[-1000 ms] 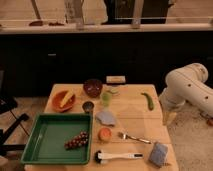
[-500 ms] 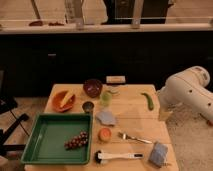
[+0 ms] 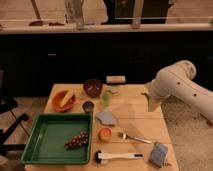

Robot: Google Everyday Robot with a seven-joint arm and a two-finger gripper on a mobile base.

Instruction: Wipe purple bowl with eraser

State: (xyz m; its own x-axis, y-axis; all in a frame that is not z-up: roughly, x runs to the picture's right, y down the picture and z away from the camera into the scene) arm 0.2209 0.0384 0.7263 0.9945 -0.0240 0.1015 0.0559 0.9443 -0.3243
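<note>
The purple bowl (image 3: 93, 87) stands at the back of the wooden table (image 3: 135, 120), left of centre. Just behind it to the right, at the far edge, lies the pale eraser (image 3: 115, 79). My white arm (image 3: 177, 85) reaches in from the right. Its gripper (image 3: 150, 105) hangs over the table's right edge, well to the right of both bowl and eraser. The gripper is open and I see nothing in it.
An orange bowl (image 3: 64, 100) with a banana, a dark cup (image 3: 88, 106) and a green cup (image 3: 105, 97) stand near the purple bowl. A green tray (image 3: 45, 140) with grapes (image 3: 76, 141) fills the front left. A blue-grey sponge (image 3: 106, 117), orange fruit (image 3: 104, 133), fork (image 3: 134, 138) and brush (image 3: 117, 156) lie toward the front.
The arm has swung left from beside the table to over its right edge, now covering the green item there. Nothing on the table has moved.
</note>
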